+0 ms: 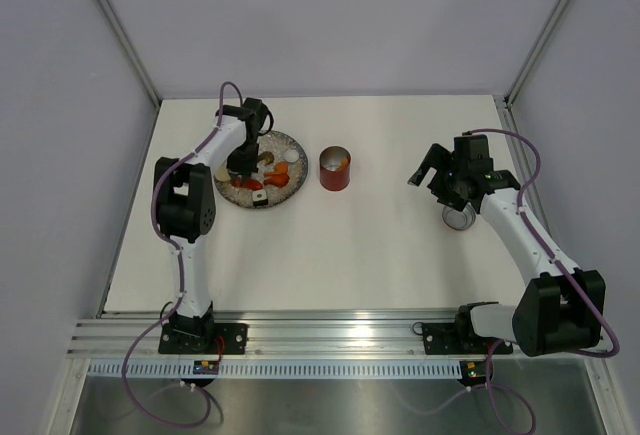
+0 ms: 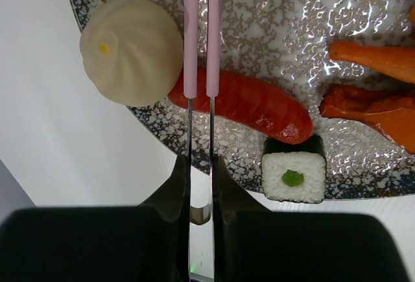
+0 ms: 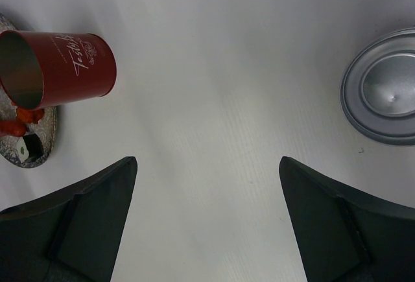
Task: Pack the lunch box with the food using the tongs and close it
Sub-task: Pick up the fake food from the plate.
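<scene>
A white table point(image 1: 380, 255) sits boxed in by 3 pale lilac-grey walls point(image 1: 330, 15) at 9, 12 and 3 o'clock, with 2 slim metal posts point(image 1: 114, 25) marking the far corners. At 6 o'clock runs a slotted aluminium rail point(image 1: 330, 330), with a brushed steel sheet point(image 1: 330, 400) below it. The light is soft and even.

One lunch box point(image 1: 336, 169), one lid point(image 3: 388, 87), one plate point(image 2: 292, 10), one tongs point(image 2: 190, 35), at least five food pieces point(image 2: 130, 50).
</scene>
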